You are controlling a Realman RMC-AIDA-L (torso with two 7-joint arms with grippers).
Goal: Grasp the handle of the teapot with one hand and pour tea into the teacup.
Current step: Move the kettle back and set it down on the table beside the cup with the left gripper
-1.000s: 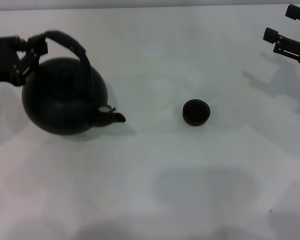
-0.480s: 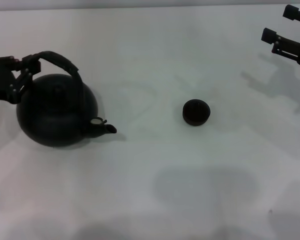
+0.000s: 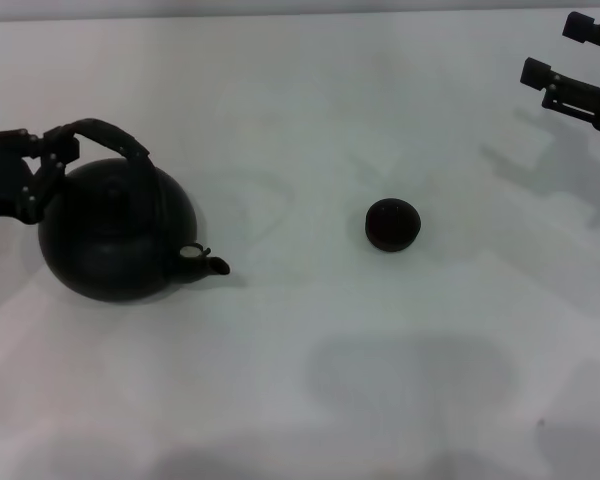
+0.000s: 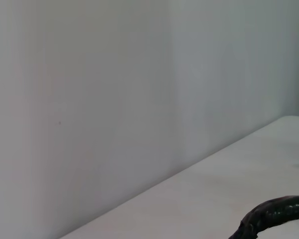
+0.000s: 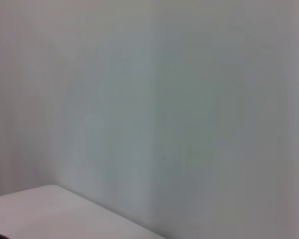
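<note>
The black teapot (image 3: pixel 115 240) sits at the left of the white table (image 3: pixel 300 330), its short spout (image 3: pixel 212 264) pointing right toward the teacup (image 3: pixel 392 224). The teacup is a small round black cup near the table's middle, well apart from the pot. My left gripper (image 3: pixel 52 155) is shut on the left end of the arched handle (image 3: pixel 110 135). A curved piece of the handle (image 4: pixel 274 211) shows in the left wrist view. My right gripper (image 3: pixel 570 60) hangs open at the far right, above the table's back corner.
A pale wall fills most of both wrist views, with the table's far edge (image 4: pixel 189 169) below it. A soft shadow (image 3: pixel 410 375) lies on the table in front of the teacup.
The teapot has moved left and come down, from a lifted, tilted pose to a lower, more upright one. My left gripper moved with it. The right arm and the teacup stayed put.
</note>
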